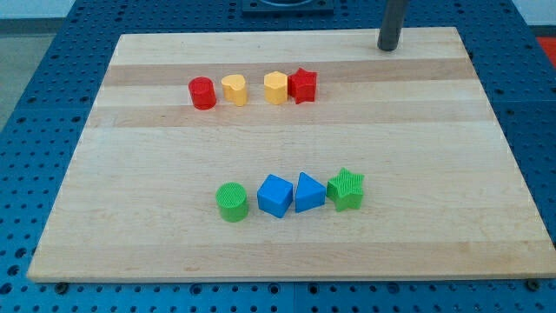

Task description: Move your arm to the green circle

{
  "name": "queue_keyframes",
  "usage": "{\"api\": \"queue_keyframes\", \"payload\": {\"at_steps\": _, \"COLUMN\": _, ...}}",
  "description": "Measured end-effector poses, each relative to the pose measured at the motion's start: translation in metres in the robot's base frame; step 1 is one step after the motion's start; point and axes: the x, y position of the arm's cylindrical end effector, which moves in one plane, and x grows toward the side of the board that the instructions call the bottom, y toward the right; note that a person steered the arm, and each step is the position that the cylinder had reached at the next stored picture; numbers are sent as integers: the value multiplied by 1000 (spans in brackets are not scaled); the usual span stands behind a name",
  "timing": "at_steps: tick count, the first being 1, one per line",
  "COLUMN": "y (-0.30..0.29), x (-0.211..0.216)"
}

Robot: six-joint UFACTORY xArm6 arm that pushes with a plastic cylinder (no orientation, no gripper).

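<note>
The green circle (232, 202) stands in the lower middle of the wooden board (130, 235), at the left end of a row of blocks. My tip (387, 48) rests near the board's top edge at the upper right, far from the green circle, up and to the right of it. No block touches the tip.
To the right of the green circle stand a blue cube (274, 195), a blue triangle (308, 192) and a green star (347, 189). An upper row holds a red cylinder (202, 92), a yellow heart (234, 89), a yellow hexagon (275, 88) and a red star (303, 85).
</note>
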Motion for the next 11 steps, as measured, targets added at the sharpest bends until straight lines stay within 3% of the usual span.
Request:
{"api": "queue_keyframes", "payload": {"at_steps": 2, "y": 23, "x": 24}}
{"api": "queue_keyframes", "payload": {"at_steps": 4, "y": 26, "x": 111}}
{"api": "queue_keyframes", "payload": {"at_steps": 5, "y": -12, "x": 145}}
{"api": "queue_keyframes", "payload": {"at_steps": 9, "y": -307, "x": 227}}
{"api": "queue_keyframes", "payload": {"at_steps": 11, "y": -334, "x": 299}}
